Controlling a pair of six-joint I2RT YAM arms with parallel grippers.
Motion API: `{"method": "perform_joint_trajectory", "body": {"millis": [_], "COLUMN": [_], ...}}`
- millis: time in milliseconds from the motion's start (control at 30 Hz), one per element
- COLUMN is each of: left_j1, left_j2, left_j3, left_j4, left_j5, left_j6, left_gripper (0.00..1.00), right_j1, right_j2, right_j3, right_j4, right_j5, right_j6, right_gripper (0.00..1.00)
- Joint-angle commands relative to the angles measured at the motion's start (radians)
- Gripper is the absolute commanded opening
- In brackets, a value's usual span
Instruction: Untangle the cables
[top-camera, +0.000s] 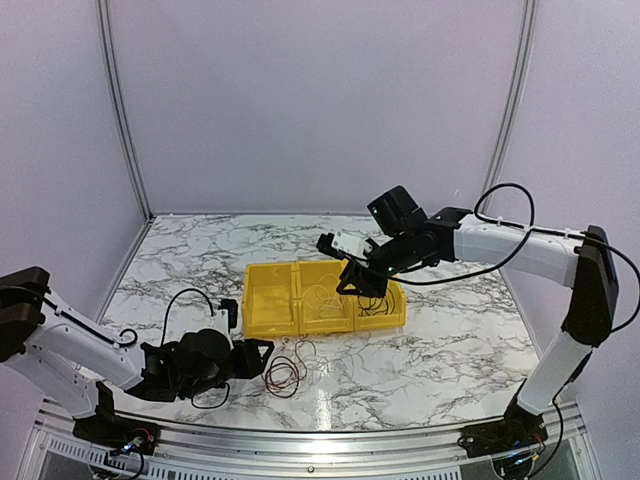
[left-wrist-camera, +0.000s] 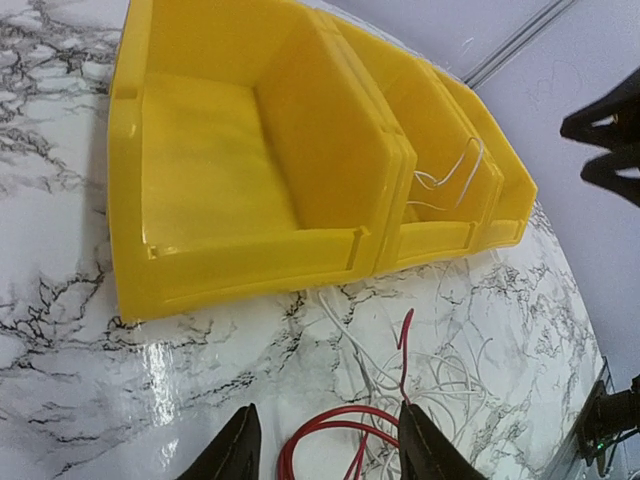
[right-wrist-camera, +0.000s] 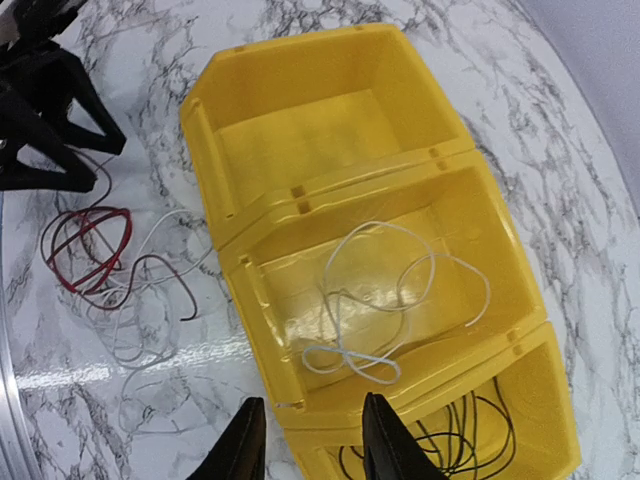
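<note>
The cables lie in three places. A red loop (left-wrist-camera: 335, 424) and thin white strands (left-wrist-camera: 450, 375) are tangled on the marble in front of the yellow bin (left-wrist-camera: 240, 265). My left gripper (left-wrist-camera: 330, 450) is open and low over them, with the red loop between its fingers. A white cable (right-wrist-camera: 400, 290) lies loose in the bin's middle compartment. Black cables (right-wrist-camera: 470, 430) fill the end compartment. My right gripper (right-wrist-camera: 312, 445) hangs open above the bin's front wall (right-wrist-camera: 262, 330) with nothing in it. From above, the tangle (top-camera: 288, 370) sits by the left gripper (top-camera: 262, 352).
The bin (top-camera: 272, 325) has three compartments; the left one (right-wrist-camera: 330, 140) holds nothing. The right gripper (top-camera: 360, 280) is over the bin's right half. In the right wrist view the left gripper (right-wrist-camera: 50, 110) shows at the top left, next to the red loop (right-wrist-camera: 85, 245).
</note>
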Motion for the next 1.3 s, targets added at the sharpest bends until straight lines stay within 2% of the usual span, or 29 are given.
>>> {"method": "perform_joint_trajectory", "body": {"millis": [0,100,467,767,1000,1067,1267], "left_j1": [0.01,0.01,0.074,0.101,0.103,0.103,0.103], "left_j2": [0.047,0.094,0.238,0.35,0.358,0.344,0.292], "left_j3": [0.042,0.09,0.167,0.255,0.285,0.281,0.257], "left_j4": [-0.06,-0.06,-0.044,0.009,0.023,0.024,0.024], "left_j5": [0.07,0.086,0.135,0.196,0.201,0.197,0.168], "left_j6": [-0.166,-0.178,-0.366,-0.32,-0.274,-0.262,-0.278], "left_gripper": [0.49,0.51,0.45,0.34,0.22,0.21,0.28], "right_j1": [0.036,0.044,0.046,0.046,0.045,0.045,0.046], "right_j2": [-0.014,-0.012,-0.033,-0.035,-0.041,-0.044,-0.045], "right_j3": [-0.124,-0.192,-0.271,-0.277,-0.278,-0.278,-0.277], "right_j4": [0.108,0.152,0.199,0.193,0.19,0.188,0.185], "right_j5": [-0.181,-0.28,-0.283,-0.253,-0.247,-0.245,-0.244], "right_j6": [-0.024,-0.056,-0.082,-0.111,-0.122,-0.124,-0.127], "right_gripper": [0.33,0.33,0.32,0.32,0.3,0.3,0.3]}}
